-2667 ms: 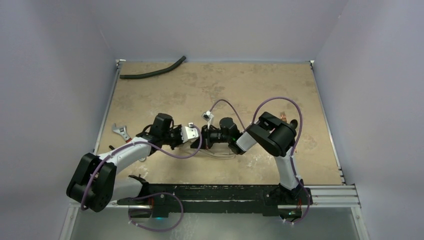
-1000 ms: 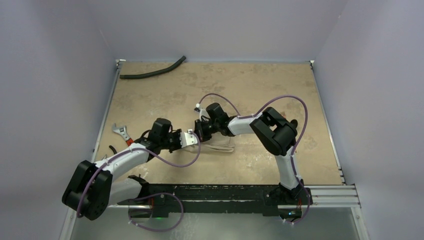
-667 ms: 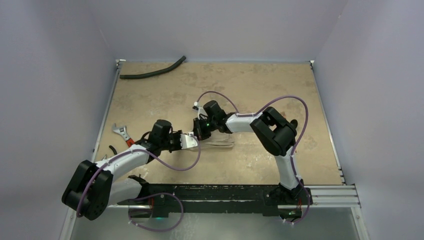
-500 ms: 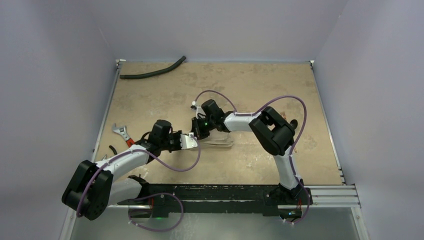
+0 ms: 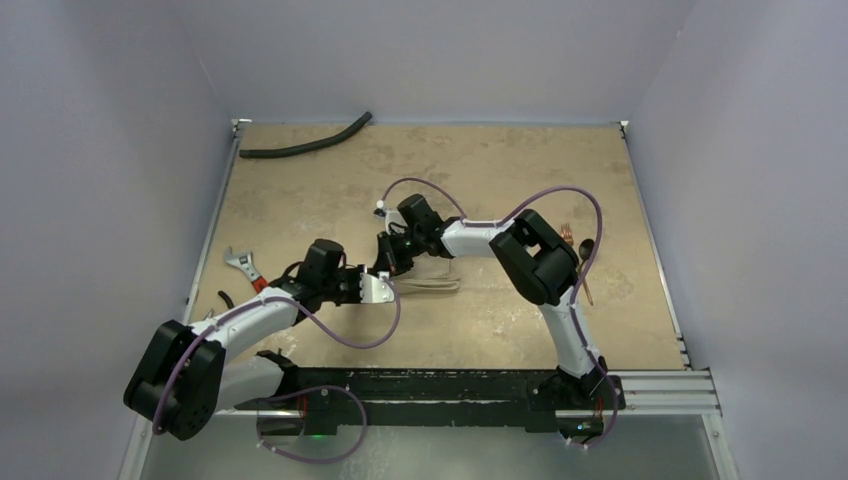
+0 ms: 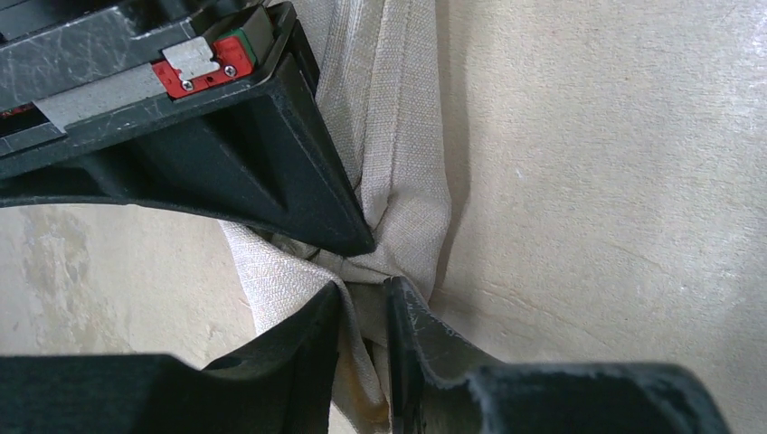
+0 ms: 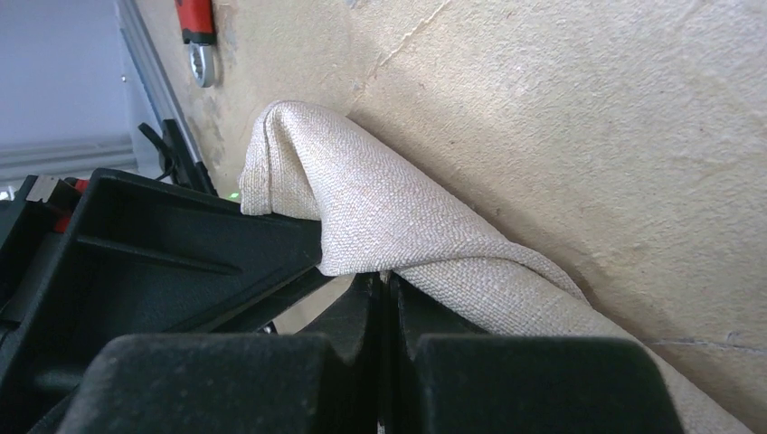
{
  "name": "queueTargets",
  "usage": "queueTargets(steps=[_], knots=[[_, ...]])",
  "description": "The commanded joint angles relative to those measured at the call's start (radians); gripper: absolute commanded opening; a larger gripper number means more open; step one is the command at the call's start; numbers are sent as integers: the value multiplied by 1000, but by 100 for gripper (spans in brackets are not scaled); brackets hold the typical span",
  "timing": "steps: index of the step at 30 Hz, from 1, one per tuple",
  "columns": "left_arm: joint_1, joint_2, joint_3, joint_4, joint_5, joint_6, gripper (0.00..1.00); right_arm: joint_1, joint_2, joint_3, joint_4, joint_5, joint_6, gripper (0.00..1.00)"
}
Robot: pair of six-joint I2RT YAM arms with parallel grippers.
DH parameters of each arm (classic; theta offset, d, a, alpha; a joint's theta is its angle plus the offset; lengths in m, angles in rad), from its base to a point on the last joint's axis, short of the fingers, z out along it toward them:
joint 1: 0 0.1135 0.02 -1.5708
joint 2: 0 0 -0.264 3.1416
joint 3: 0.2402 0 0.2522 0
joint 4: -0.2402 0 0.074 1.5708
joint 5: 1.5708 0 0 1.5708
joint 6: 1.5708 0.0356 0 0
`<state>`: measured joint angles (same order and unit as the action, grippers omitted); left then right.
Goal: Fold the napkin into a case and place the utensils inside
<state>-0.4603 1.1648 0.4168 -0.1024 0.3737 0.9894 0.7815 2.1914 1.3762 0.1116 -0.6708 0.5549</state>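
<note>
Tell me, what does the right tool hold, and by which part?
The right tool holds the napkin, pinched shut on a folded edge of the bunched cloth.

Beige woven napkin [image 6: 407, 136]; mottled tan counter [image 5: 500, 170]; black hose [image 5: 305, 145]; copper fork [image 5: 566, 235]; dark-bowled spoon [image 5: 586, 247]; silver, red-handled wrench [image 5: 243, 265].

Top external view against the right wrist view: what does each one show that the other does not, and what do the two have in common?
Only the top external view shows the black hose at the far edge, and the fork and spoon lying on the right side. Only the right wrist view shows the weave of the napkin and the right claw shut on a raised fold of it. Both show the napkin, the wrench with its red handle, and the tan tabletop.
</note>
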Motion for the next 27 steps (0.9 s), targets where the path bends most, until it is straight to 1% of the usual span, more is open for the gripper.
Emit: queueTargets(steps=[1, 6, 10, 11, 12, 14, 15, 16, 19, 25, 27], knots=[[-8, 17, 27, -67, 45, 18, 26, 5, 60, -23, -12, 35, -38, 0], [-8, 31, 20, -34, 53, -8, 29, 5, 42, -52, 38, 23, -15, 0], [-8, 42, 26, -39, 55, -5, 31, 5, 30, -74, 87, 21, 7, 0], [-8, 48, 23, -32, 47, -1, 28, 5, 25, -81, 98, 20, 13, 0], [-8, 52, 20, -31, 40, 9, 23, 6, 20, -87, 107, 15, 14, 2], [-8, 61, 12, -28, 20, 27, 6, 7, 3, -102, 121, -5, 14, 5], [-8, 62, 9, -27, 12, 34, 0, 6, -7, -111, 126, -7, 12, 3], [-8, 61, 11, -31, 10, 40, 0, 6, -15, -117, 127, -3, 9, 0], [-8, 56, 58, -71, 10, 28, 0, 6, -5, -127, 116, -8, 11, 0], [-6, 51, 207, -187, 11, -61, 2, 6, 46, -137, 114, 15, 3, 0], [-6, 52, 233, -212, 6, -96, 7, 5, 44, -144, 118, 22, 2, 0]])
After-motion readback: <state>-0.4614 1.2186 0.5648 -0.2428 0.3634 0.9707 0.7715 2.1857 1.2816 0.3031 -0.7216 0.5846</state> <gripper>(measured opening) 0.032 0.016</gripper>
